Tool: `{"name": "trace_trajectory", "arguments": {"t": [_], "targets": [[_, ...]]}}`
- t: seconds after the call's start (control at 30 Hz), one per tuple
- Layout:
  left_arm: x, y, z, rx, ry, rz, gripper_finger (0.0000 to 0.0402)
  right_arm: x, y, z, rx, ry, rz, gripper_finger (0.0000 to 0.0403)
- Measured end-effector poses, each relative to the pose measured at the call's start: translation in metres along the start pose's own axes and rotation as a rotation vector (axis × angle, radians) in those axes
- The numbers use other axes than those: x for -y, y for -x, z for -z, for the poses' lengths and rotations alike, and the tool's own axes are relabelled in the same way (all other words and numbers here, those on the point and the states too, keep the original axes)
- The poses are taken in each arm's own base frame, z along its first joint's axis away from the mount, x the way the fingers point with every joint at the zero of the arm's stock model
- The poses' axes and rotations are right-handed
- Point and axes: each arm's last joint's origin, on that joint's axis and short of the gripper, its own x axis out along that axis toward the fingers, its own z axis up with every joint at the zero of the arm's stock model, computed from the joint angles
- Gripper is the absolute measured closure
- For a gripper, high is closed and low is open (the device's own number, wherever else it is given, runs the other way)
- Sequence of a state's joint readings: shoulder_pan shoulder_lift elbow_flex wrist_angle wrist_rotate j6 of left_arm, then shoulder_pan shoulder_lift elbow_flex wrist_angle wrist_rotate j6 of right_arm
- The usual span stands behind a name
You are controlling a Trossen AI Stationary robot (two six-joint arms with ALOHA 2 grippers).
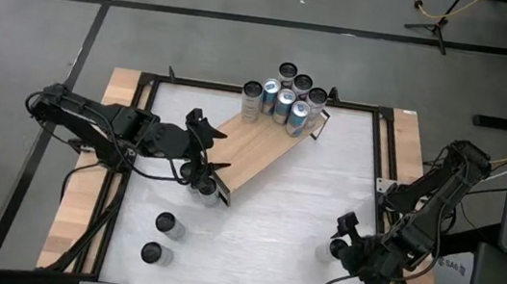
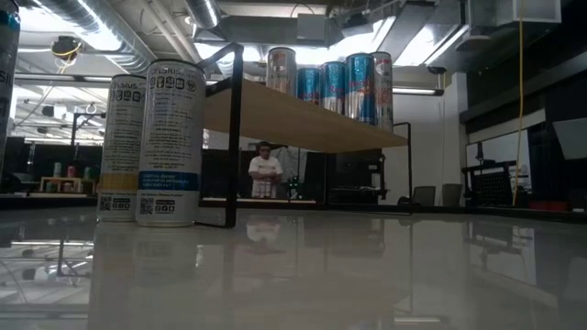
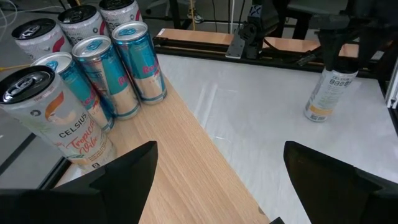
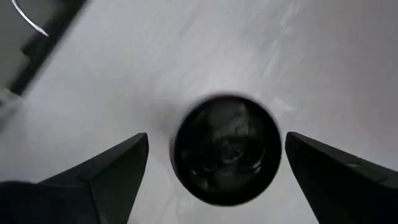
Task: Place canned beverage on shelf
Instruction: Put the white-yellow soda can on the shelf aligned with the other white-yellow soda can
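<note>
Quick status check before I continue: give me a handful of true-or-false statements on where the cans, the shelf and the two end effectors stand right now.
1. Several cans stand clustered at one end of the shelf. True.
2. The right end effector is shut on a can. False: its fingers stand open on either side of a dark-topped can on the white table, looking down on it.
3. The left end effector is open over the shelf board. True.
4. Two cans stand on the table near the left arm. True.
5. The shelf lies square with the table edges. False: it sits diagonally.
</note>
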State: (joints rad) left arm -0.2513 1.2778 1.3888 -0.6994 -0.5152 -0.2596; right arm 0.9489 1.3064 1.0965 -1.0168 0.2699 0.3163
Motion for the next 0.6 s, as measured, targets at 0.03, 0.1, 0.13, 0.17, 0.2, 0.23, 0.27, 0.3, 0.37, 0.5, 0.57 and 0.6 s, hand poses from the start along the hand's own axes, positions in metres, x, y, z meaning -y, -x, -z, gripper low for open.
{"name": "trace_trajectory", "arguments": {"t": [0.03,0.1,0.13,0.17,0.2,0.23,0.27,0.3,0.37,0.5,0.57,0.6], "targets": [[0.0,0.0,0.0,0.0,0.0,0.0,0.0059,0.0,-0.003,0.003,-0.014,0.009,0.004,0.0029],[0.0,0.0,0.0,0.0,0.0,0.0,0.0059,0.0,-0.009,0.007,-0.035,0.018,0.011,0.0029],[0.0,0.0,0.0,0.0,0.0,0.0,0.0059,-0.001,-0.012,0.009,-0.039,0.019,0.013,0.0029],[0.0,0.0,0.0,0.0,0.0,0.0,0.0059,-0.001,-0.015,0.01,-0.038,0.02,0.015,0.0029],[0.0,0.0,0.0,0.0,0.0,0.0,0.0059,-0.001,-0.017,0.01,-0.031,0.018,0.018,0.0029],[0.0,0.0,0.0,0.0,0.0,0.0,0.0059,-0.002,-0.019,0.01,-0.021,0.015,0.016,0.0029],[0.0,0.0,0.0,0.0,0.0,0.0,0.0059,-0.002,-0.02,0.011,-0.013,0.013,0.013,0.0029],[0.0,0.0,0.0,0.0,0.0,0.0,0.0059,-0.003,-0.022,0.011,-0.005,0.011,0.011,0.0029],[0.0,0.0,0.0,0.0,0.0,0.0,0.0059,-0.004,-0.025,0.011,0.009,0.006,0.006,0.0029],[0.0,0.0,0.0,0.0,0.0,0.0,0.0059,-0.004,-0.031,0.015,0.004,0.008,0.007,0.0029],[0.0,0.0,0.0,0.0,0.0,0.0,0.0059,-0.004,-0.033,0.016,0.004,0.008,0.007,0.0029],[0.0,0.0,0.0,0.0,0.0,0.0,0.0059,-0.004,-0.034,0.016,0.005,0.007,0.006,0.0029]]}}
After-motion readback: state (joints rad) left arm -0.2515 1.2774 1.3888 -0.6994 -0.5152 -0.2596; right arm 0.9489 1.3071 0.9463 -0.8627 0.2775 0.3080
